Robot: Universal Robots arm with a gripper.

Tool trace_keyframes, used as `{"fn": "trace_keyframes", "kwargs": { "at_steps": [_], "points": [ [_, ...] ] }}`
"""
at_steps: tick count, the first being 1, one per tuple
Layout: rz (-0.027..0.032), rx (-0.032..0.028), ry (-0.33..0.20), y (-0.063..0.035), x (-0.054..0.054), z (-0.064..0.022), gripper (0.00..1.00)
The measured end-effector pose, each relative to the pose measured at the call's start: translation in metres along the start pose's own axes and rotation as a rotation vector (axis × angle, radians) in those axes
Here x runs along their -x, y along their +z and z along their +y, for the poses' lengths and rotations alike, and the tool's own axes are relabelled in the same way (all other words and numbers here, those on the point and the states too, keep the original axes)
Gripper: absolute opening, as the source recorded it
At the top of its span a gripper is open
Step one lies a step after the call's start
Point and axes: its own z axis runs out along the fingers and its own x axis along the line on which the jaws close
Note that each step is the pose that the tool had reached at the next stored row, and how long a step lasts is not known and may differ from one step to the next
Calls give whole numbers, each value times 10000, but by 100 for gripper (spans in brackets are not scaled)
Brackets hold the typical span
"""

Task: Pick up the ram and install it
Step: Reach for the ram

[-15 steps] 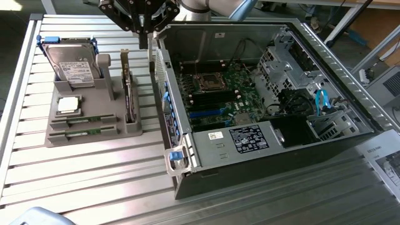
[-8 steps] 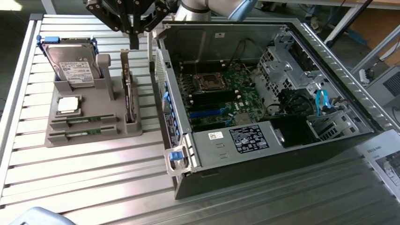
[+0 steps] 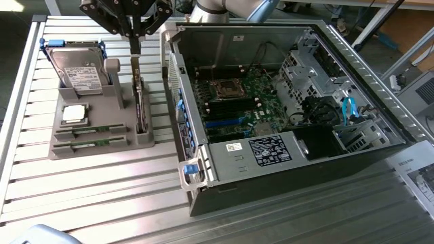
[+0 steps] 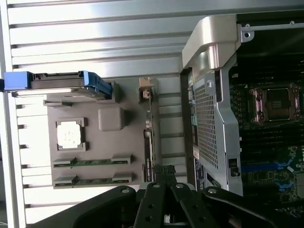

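The end effector, fingers pinched shut and empty, hangs over the upright expansion card. The ram lies flat beside its twin, well aside of the end effector, in the grey holder on the desk.

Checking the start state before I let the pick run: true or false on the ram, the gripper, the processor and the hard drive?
1. Both thin green ram sticks lie in their slots on the grey plastic holder. True.
2. The black gripper is shut on a ram stick. False: it is shut but empty, hanging over the holder.
3. The square silver-topped processor sits in the motherboard socket. False: it lies on the holder, next to the ram sticks.
4. The silver hard drive with blue rails stands on edge in the holder. True.
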Motion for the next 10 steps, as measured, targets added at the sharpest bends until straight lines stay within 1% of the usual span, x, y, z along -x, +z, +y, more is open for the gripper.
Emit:
{"fn": "trace_keyframes", "kwargs": {
  "at_steps": [10],
  "points": [
    [0, 0, 0, 0, -216, -17, 10]
  ]
}}
